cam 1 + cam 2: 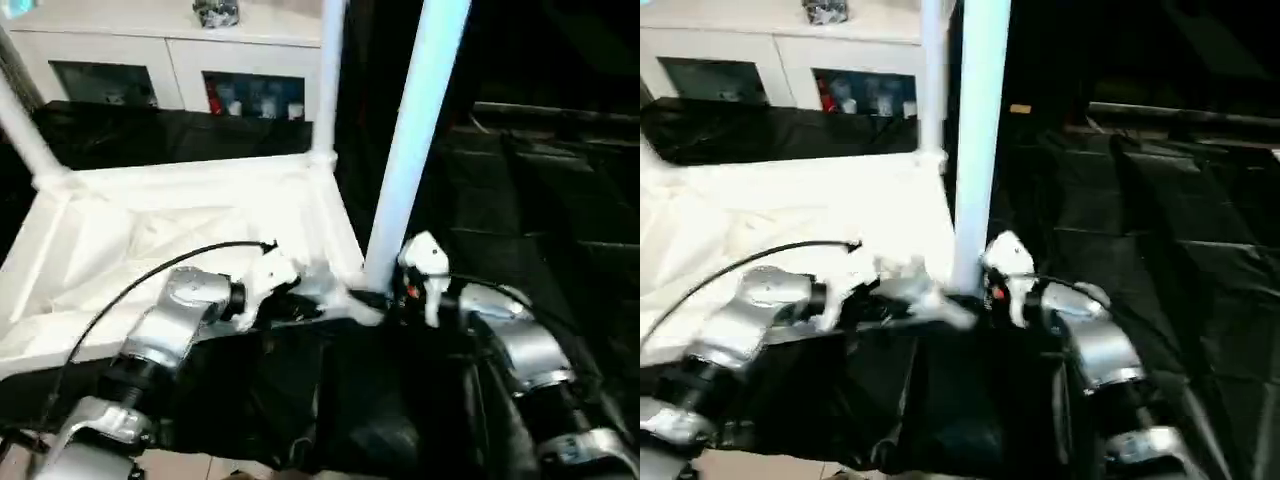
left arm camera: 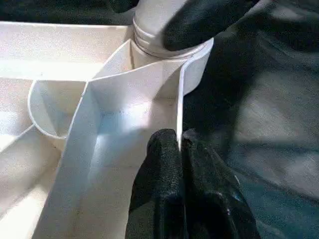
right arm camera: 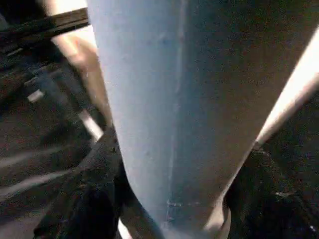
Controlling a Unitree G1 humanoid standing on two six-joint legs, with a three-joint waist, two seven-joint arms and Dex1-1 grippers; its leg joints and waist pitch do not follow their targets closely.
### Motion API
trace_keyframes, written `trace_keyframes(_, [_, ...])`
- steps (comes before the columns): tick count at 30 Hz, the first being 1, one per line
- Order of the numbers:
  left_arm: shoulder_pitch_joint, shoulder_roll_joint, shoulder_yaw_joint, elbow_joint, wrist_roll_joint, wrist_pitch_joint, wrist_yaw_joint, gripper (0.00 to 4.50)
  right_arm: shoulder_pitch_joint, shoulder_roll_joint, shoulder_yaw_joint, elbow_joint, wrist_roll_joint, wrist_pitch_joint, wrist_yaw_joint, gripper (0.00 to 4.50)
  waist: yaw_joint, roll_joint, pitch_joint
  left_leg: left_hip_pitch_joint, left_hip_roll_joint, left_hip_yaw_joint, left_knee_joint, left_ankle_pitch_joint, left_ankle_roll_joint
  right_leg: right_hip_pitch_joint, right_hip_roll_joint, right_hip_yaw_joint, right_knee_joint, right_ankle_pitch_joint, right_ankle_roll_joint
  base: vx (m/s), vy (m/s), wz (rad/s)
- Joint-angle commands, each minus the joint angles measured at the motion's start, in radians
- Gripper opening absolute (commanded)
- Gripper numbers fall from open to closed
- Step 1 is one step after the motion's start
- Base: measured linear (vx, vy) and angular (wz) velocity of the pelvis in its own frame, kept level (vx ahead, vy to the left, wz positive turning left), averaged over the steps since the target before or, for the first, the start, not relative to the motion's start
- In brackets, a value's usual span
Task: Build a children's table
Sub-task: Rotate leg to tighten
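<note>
We see 2 silver metallic forearms, the left arm [image 1: 165, 335] at lower left of the frame, the right arm [image 1: 530, 360] at lower right, each with black bands between rounded segments. A thin black cable [image 1: 150, 275] arcs over the left one. Both wrists carry white housings; the right shows a small red mark. Fingers [image 2: 169, 184] are matte black.

A white cabinet [image 1: 170, 60] with dark glass-fronted doors stands against the far side behind the black-covered table [image 1: 540, 200], small objects sit on its top, and pale floor [image 1: 200, 467] shows at the near edge.
</note>
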State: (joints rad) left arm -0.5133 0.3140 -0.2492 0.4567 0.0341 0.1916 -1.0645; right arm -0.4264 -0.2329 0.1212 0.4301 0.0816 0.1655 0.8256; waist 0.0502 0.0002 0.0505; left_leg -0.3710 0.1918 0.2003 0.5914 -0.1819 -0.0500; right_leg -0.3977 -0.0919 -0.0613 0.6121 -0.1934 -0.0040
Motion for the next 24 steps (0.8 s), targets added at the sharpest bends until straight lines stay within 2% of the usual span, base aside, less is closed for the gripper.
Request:
trace_keyframes(1, [-0.048, -0.078, 0.024, 0.008, 0.001, 0.039, 0.148, 0.0, -0.005, 0.07, 0.031, 0.083, -0.026, 0.026, -0.108, 2.37, -0.006, -0.006, -0.054, 0.019, 0.041, -0.023, -0.078, -0.272, -0.011, 0.034, -0.056, 0.045, -0.085, -0.322, -0.201, 0.0, 0.0, 0.0])
trace_keyframes(3, [-0.061, -0.124, 0.025, 0.018, 0.013, 0.068, 0.216, 0.0, -0.022, 0.119, 0.02, 0.12, -0.026, 0.03, -0.175, 2.37, -0.008, -0.005, -0.054, 0.02, 0.039, -0.025, -0.079, -0.286, -0.019, 0.033, -0.057, 0.045, -0.091, -0.349, -0.186, 0.0, 0.0, 0.0])
trace_keyframes(8, [-0.081, -0.199, 0.013, 0.038, 0.038, 0.102, 0.326, 0.0, -0.058, 0.215, 0.008, 0.183, -0.045, 0.038, -0.312, 2.37, -0.016, -0.005, -0.055, 0.017, 0.035, -0.025, -0.079, -0.283, -0.009, 0.033, -0.053, 0.045, -0.091, -0.316, -0.184, 0.0, 0.0, 0.0])
trace_keyframes(10, [-0.089, -0.225, 0.004, 0.045, 0.048, 0.104, 0.344, 0.0, -0.08, 0.25, 0.007, 0.215, -0.054, 0.031, -0.357, 2.37, -0.02, -0.004, -0.055, 0.012, 0.035, -0.028, -0.08, -0.284, -0.009, 0.036, -0.054, 0.043, -0.093, -0.331, -0.177, 0.0, 0.0, 0.0])
trace_keyframes(12, [-0.099, -0.237, -0.011, 0.052, 0.062, 0.096, 0.344, 0.0, -0.102, 0.282, -0.006, 0.243, -0.052, 0.018, -0.392, 2.37, -0.02, -0.006, -0.056, 0.016, 0.035, -0.026, -0.079, -0.292, -0.005, 0.032, -0.055, 0.045, -0.095, -0.337, -0.173, 0.0, 0.0, 0.0])
trace_keyframes(15, [-0.1, -0.23, -0.015, 0.044, 0.064, 0.094, 0.328, 0.0, -0.11, 0.288, -0.023, 0.249, -0.035, 0.011, -0.379, 2.37, -0.018, -0.004, -0.056, 0.016, 0.036, -0.025, -0.08, -0.296, 0.001, 0.032, -0.054, 0.045, -0.095, -0.32, -0.175, 0.0, 0.0, 0.0])
trace_keyframes(18, [-0.098, -0.22, -0.018, 0.036, 0.06, 0.091, 0.32, 0.0, -0.112, 0.283, -0.043, 0.249, -0.017, 0.013, -0.361, 2.74, -0.019, -0.004, -0.055, 0.016, 0.036, -0.026, -0.082, -0.311, 0.003, 0.031, -0.053, 0.044, -0.095, -0.326, -0.174, 0.0, 0.0, 0.0])
trace_keyframes(19, [-0.092, -0.208, -0.018, 0.027, 0.057, 0.088, 0.302, 0.0, -0.114, 0.27, -0.052, 0.249, -0.013, 0.014, -0.35, 2.74, -0.017, 0.002, -0.055, 0.016, 0.036, -0.028, -0.082, -0.318, 0.001, 0.031, -0.055, 0.044, -0.096, -0.338, -0.172, 0.0, 0.0, 0.0])
trace_keyframes(20, [-0.08, -0.187, -0.017, 0.012, 0.052, 0.078, 0.268, 0.0, -0.111, 0.24, -0.049, 0.24, -0.016, 0.009, -0.318, 2.78, -0.018, 0.007, -0.054, 0.016, 0.036, -0.028, -0.083, -0.325, -0.003, 0.031, -0.054, 0.044, -0.097, -0.343, -0.17, 0.0, 0.0, 0.0])
trace_keyframes(21, [-0.079, -0.185, -0.017, 0.01, 0.052, 0.077, 0.264, 0.0, -0.111, 0.236, -0.049, 0.239, -0.016, 0.008, -0.314, 2.88, -0.018, 0.004, -0.054, 0.016, 0.036, -0.029, -0.084, -0.332, -0.004, 0.031, -0.054, 0.043, -0.1, -0.348, -0.168, 0.0, 0.0, 0.0])
trace_keyframes(23, [-0.071, -0.169, -0.016, 0.003, 0.045, 0.07, 0.236, 0.0, -0.105, 0.207, -0.038, 0.227, -0.024, 0.003, -0.275, 3.15, -0.019, 0.002, -0.058, 0.011, 0.036, -0.028, -0.083, -0.308, -0.001, 0.037, -0.053, 0.044, -0.092, -0.292, -0.179, 0.0, 0.0, 0.0])
trace_keyframes(24, [-0.067, -0.154, -0.018, 0.002, 0.041, 0.053, 0.21, 0.0, -0.092, 0.176, -0.018, 0.202, -0.026, 0.003, -0.218, 3.15, -0.018, 0.01, -0.058, 0.012, 0.037, -0.028, -0.083, -0.304, 0.001, 0.037, -0.053, 0.044, -0.091, -0.276, -0.184, 0.0, 0.0, 0.0])
